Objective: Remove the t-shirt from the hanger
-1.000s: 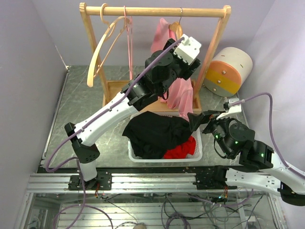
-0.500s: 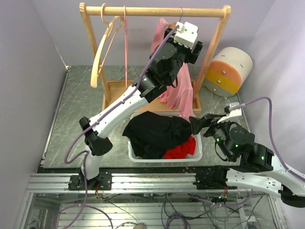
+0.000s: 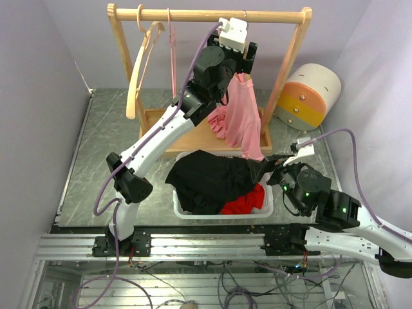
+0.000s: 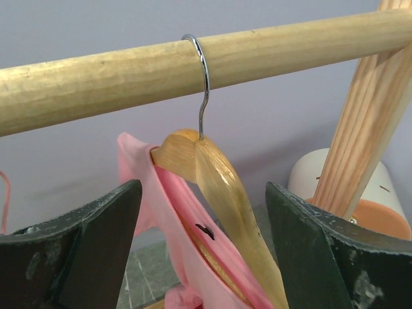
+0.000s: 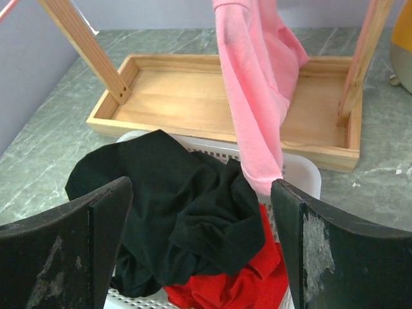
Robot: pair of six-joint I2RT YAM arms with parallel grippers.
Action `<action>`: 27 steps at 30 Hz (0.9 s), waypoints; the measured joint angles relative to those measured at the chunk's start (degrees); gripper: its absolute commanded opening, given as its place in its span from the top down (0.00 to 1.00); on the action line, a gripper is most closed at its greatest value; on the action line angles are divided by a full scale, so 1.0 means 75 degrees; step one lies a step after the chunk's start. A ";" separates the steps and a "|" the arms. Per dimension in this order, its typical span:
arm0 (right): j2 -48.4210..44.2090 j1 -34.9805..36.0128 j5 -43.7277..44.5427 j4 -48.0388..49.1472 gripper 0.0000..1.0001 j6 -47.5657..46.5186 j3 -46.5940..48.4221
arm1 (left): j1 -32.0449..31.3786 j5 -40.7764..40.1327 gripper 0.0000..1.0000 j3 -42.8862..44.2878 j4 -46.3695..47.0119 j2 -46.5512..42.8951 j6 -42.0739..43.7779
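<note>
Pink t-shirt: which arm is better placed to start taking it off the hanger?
Probably left. The left gripper is up at the rail, fingers open either side of the wooden hanger carrying the pink t-shirt. The right gripper sits low by the laundry basket, facing only the shirt's lower hem.

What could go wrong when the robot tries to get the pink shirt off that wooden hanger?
1. The wooden hanger hangs only by its thin metal hook over the rail. A tug on the pink t-shirt might pull the whole hanger off.
2. The left gripper is open near the hanger and grips nothing, so the hanger may swing.
3. The shirt looks bunched on one side of the hanger and might snag there.
</note>
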 measured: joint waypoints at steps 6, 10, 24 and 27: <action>0.0184 0.0000 -0.0023 0.0061 0.12 -0.0003 -0.0009 | 0.0187 0.0341 0.13 -0.0006 -0.0041 0.0044 -0.0262; 0.0399 0.0000 -0.0026 0.0105 0.12 -0.0012 -0.0009 | 0.0274 0.0685 0.09 -0.0050 -0.0064 0.0087 -0.0455; 0.0664 0.0000 -0.0143 0.0163 0.12 -0.0012 -0.0009 | 0.0356 0.1070 0.47 -0.0382 -0.0105 0.0201 -0.0688; 0.0667 0.0000 -0.0154 0.0178 0.12 -0.0012 -0.0006 | 0.0481 0.1064 0.64 -0.0533 -0.0087 0.0195 -0.0755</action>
